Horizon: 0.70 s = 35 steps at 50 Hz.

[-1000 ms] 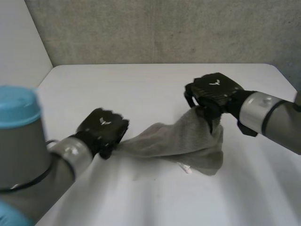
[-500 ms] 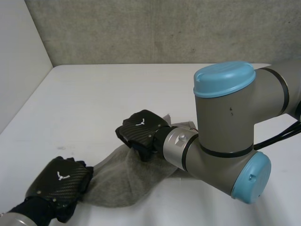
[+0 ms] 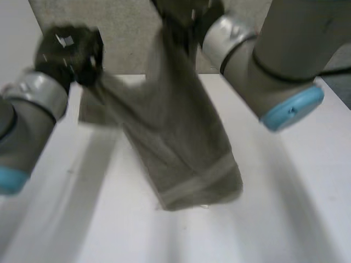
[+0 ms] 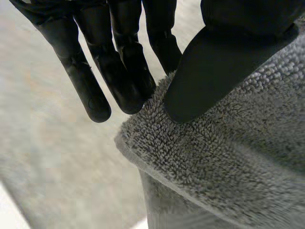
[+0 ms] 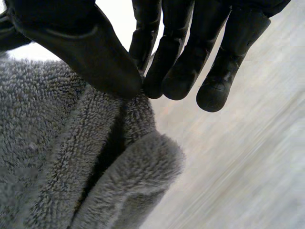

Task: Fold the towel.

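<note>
Both arms swung up since half a sec ago, so the grey towel (image 3: 181, 142) now hangs over the white table (image 3: 307, 208), left hand (image 4: 209, 67) and right hand (image 5: 81, 52) each pinching a top corner w/ thumb & fingers. Imo pull hands apart to flatten it b4 lowering

Grey towel (image 4: 228, 167) — looped, nubby terry cloth, matt

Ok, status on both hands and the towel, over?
Left hand pinching towel edge, held high. Right hand pinching towel edge too. Towel hangs between them over the table. Nothing blocking.
</note>
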Each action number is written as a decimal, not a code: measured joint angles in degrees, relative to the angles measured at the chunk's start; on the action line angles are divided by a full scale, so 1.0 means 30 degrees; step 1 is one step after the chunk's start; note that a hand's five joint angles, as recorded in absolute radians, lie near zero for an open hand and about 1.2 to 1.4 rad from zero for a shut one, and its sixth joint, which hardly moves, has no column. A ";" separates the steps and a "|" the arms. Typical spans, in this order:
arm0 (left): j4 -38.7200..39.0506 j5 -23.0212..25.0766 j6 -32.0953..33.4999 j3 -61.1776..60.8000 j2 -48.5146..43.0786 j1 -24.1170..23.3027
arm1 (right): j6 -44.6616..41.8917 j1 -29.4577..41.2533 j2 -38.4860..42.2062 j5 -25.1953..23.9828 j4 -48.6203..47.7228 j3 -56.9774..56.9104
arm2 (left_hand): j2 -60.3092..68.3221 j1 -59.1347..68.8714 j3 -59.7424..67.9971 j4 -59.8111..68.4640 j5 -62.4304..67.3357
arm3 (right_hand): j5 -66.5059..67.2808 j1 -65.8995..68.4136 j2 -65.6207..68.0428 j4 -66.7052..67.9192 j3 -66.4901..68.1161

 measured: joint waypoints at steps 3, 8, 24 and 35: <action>-0.0523 -0.1054 -0.0921 0.1041 0.0195 -0.0220 | 0.0476 -0.0050 -0.0052 -0.0303 -0.0693 -0.1179 | -0.0002 0.0000 0.0000 0.0000 0.0000 | 0.0000 0.0005 0.0000 0.0000 0.0000; -0.1908 -0.1630 -0.1869 -0.0264 0.1745 -0.0591 | 0.1190 -0.0047 0.0053 -0.1819 -0.0253 -0.1537 | 0.0000 0.0000 0.0000 0.0000 0.0005 | 0.0000 0.0006 0.0002 0.0000 0.0000; -0.2640 -0.1405 -0.1534 -1.1996 0.5406 -0.0612 | 0.0930 0.0541 0.1857 -0.5295 0.4743 0.2626 | 0.0005 0.0003 0.0000 0.0002 0.0075 | 0.0000 0.0009 0.0005 0.0002 0.0000; -0.2729 -0.1415 -0.0307 -1.5117 0.6459 -0.0516 | 0.0308 0.2129 0.2310 -0.6243 0.5163 0.6084 | -0.0380 -0.0246 -0.0377 -0.0394 -0.0166 | -0.0447 -0.0563 -0.0352 -0.0423 -0.0391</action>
